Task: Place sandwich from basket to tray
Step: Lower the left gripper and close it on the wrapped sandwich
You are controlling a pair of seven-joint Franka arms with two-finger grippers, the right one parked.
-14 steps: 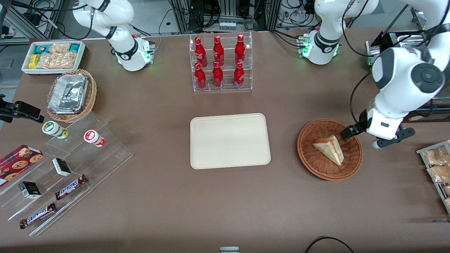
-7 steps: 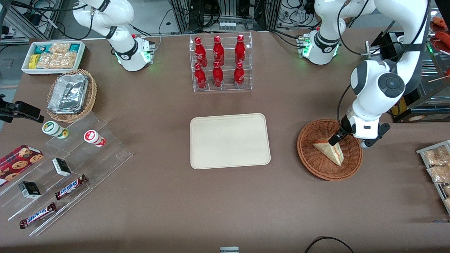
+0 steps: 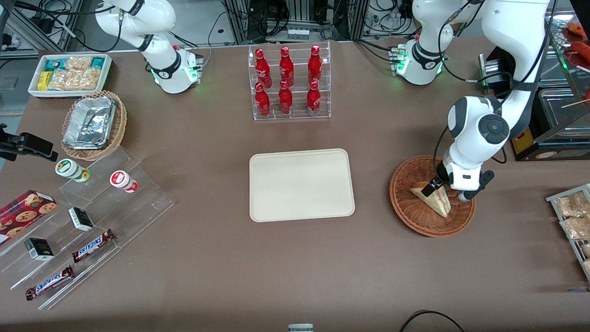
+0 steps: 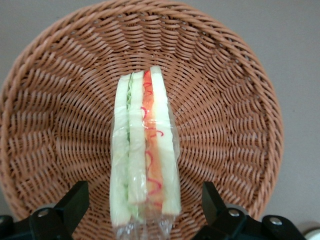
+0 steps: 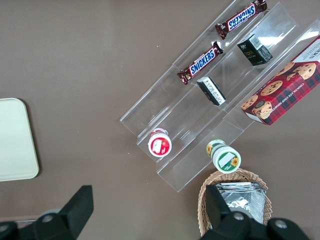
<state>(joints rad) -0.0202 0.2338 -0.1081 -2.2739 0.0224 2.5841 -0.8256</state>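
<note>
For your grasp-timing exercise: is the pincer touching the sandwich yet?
Apart. In the left wrist view, the pincer is open, its fingers standing either side of the sandwich in the basket, with wicker visible in both gaps.

White rounded arm [image 3: 479, 133], grey joints, black claw [image 4: 145, 212].

Even, diffuse overhead lighting; soft shadows beside the tray [image 3: 302, 184] and basket [image 3: 432, 196]. Foil containers [image 3: 89, 122] glint. Wrist view sharp on the sandwich [image 4: 145, 155]; the gripper [image 4: 145, 212] fingers appear slightly soft.
</note>
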